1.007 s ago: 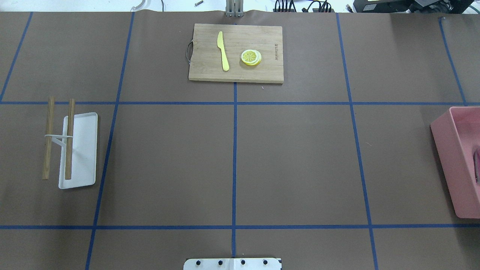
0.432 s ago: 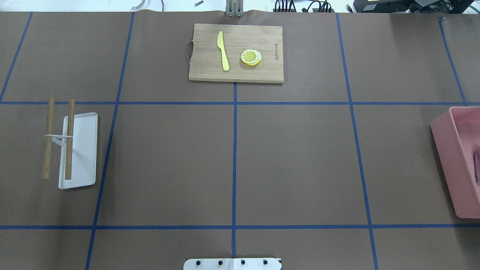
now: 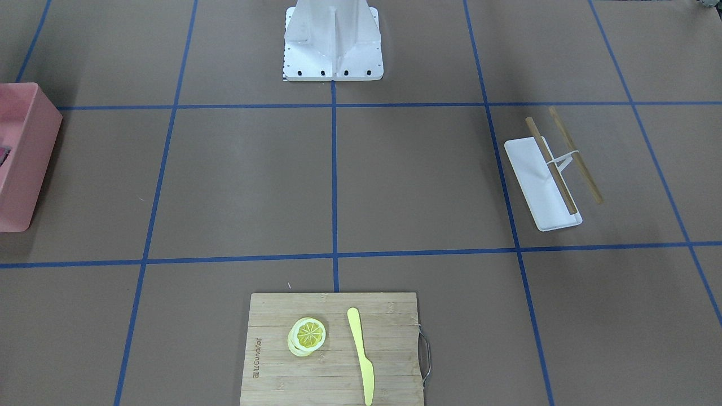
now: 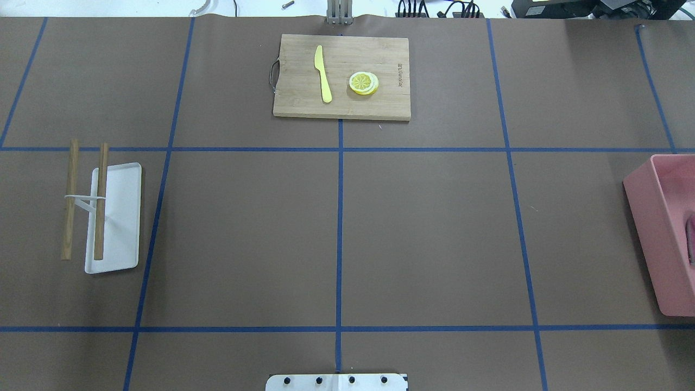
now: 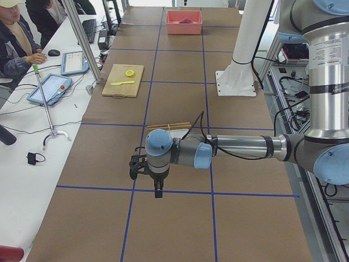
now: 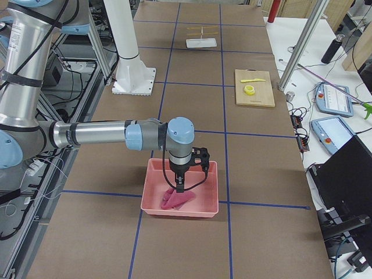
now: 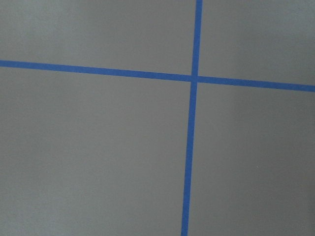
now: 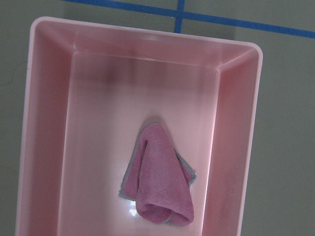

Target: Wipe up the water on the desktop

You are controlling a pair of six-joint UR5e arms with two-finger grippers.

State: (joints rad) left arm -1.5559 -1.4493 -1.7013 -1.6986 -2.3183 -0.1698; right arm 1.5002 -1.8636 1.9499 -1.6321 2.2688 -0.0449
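Note:
The desktop is a matte brown surface with blue tape lines; I see no water on it. A pink cloth lies crumpled in a pink bin at the table's right end. In the exterior right view my right gripper hangs over the bin, well above the cloth; I cannot tell whether it is open or shut. In the exterior left view my left gripper hovers above the desktop near a tape crossing; I cannot tell its state. Neither wrist view shows fingers.
A bamboo cutting board with a yellow knife and lemon slices lies at the far middle. A white tray with two wooden rods stands at the left. The robot's base is at the near edge. A person sits beside the table.

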